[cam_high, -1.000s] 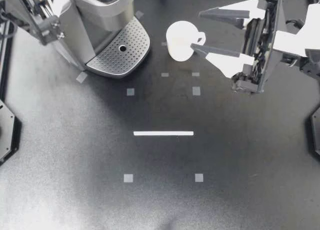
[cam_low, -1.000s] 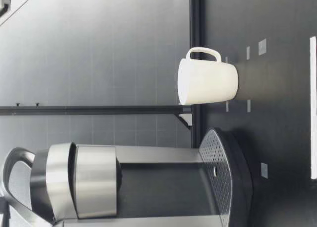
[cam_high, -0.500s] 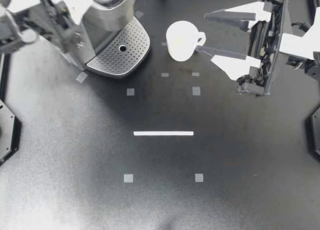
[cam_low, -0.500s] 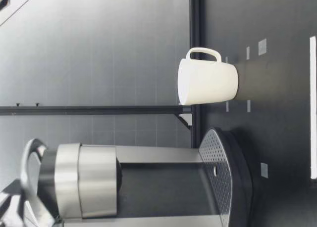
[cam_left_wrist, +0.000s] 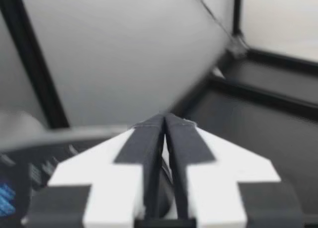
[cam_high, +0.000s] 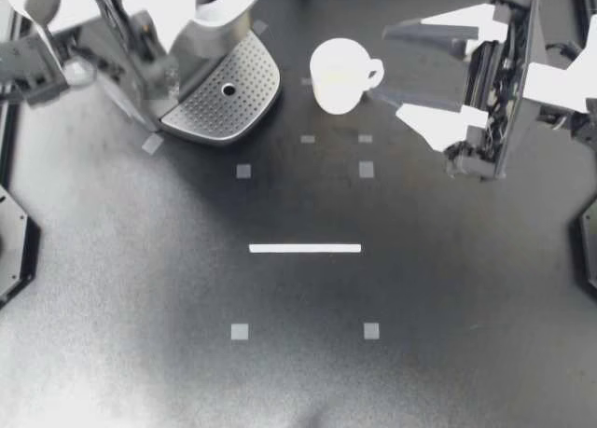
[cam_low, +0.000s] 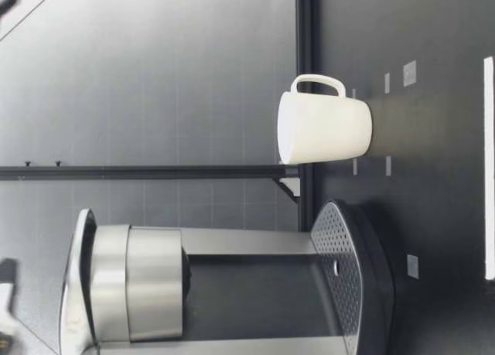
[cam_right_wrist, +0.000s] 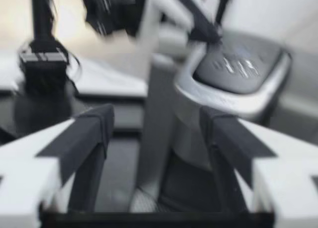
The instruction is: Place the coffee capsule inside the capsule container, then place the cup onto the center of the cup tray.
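Fingers, right: spread wide on my right gripper (cam_high: 378, 61), with nothing held. From above, the tips lie to either side of the cup's handle. The low view shows no finger beside the cup, so I judge they are not touching it.
Fingers, left: pressed together on my left gripper (cam_left_wrist: 164, 126), and nothing shows between them. In the top view that arm reaches over the top of the coffee machine (cam_high: 182, 41), where blur hides the tips.
Capsule: not visible in any view. It is not in either gripper or on the bench (cam_high: 298, 353).
Capsule container: its opening does not show. In the low view a silver lever (cam_low: 77, 281) stands at the machine's top, beside the head. I cannot tell whether the container is open, or whether the capsule is inside.
Cup: the cup (cam_high: 338, 74) stands upright on the bench, just beside the machine. Its handle points toward my right gripper.
Cup tray: the perforated cup tray (cam_high: 224, 97) has nothing on it.
Done: I would guess the capsule step is at or near its end, given the left arm's place at the machine's top and no capsule in sight, but this is unconfirmed.
Left to do: grasp the cup, carry it over and set it on the tray's centre.
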Controlling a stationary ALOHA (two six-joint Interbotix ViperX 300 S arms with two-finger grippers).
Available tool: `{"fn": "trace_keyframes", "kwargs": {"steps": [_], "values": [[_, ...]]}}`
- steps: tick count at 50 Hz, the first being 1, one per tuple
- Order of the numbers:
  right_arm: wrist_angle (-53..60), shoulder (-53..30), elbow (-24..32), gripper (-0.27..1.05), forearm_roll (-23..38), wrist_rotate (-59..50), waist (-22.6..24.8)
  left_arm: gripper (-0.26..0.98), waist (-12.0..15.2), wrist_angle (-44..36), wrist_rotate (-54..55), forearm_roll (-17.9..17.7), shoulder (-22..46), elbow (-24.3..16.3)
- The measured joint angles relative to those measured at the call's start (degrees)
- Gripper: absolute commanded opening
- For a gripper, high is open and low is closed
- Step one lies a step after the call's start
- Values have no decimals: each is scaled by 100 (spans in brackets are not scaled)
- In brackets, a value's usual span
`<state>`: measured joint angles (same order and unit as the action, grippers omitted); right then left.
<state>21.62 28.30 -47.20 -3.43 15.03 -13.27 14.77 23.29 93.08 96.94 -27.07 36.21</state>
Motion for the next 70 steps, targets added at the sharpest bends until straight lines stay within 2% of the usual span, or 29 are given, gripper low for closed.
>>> {"fn": "trace_keyframes", "kwargs": {"steps": [7,12,15,19,26,32,37,46,52,57,70], "values": [[-1371,9,431,67,44,88,-510,16,-9,615,-773,-316,9,-290],[-2197,-62,756,67,88,141,-791,16,-9,967,-1485,-791,9,-431],[-2689,-167,967,67,97,167,-976,16,-9,1151,-1951,-1187,-9,-501],[-3516,-387,1301,67,141,255,-1230,16,-26,1494,-2865,-2048,-62,-642],[-5036,-932,2004,67,246,606,-1547,16,-114,2057,-4096,-3243,-141,-940],[-5968,-1301,2461,67,88,1090,-1775,16,-132,2470,-4799,-4061,-185,-1195],[-6557,-1556,2716,67,-510,1775,-2057,16,-141,2637,-5133,-4526,-264,-1354],[-7049,-2065,2760,67,-2074,3349,-2663,16,-141,2777,-5361,-4887,-466,-1433],[-7049,-2364,2654,67,-2707,4421,-2856,16,-141,2865,-5449,-5071,-598,-1433],[-6908,-2654,2531,67,-2927,4834,-2874,16,-149,2892,-5467,-5124,-703,-1397],[-6653,-3023,2461,67,-2900,4939,-2874,16,-141,2900,-5467,-5150,-879,-1274]]}}
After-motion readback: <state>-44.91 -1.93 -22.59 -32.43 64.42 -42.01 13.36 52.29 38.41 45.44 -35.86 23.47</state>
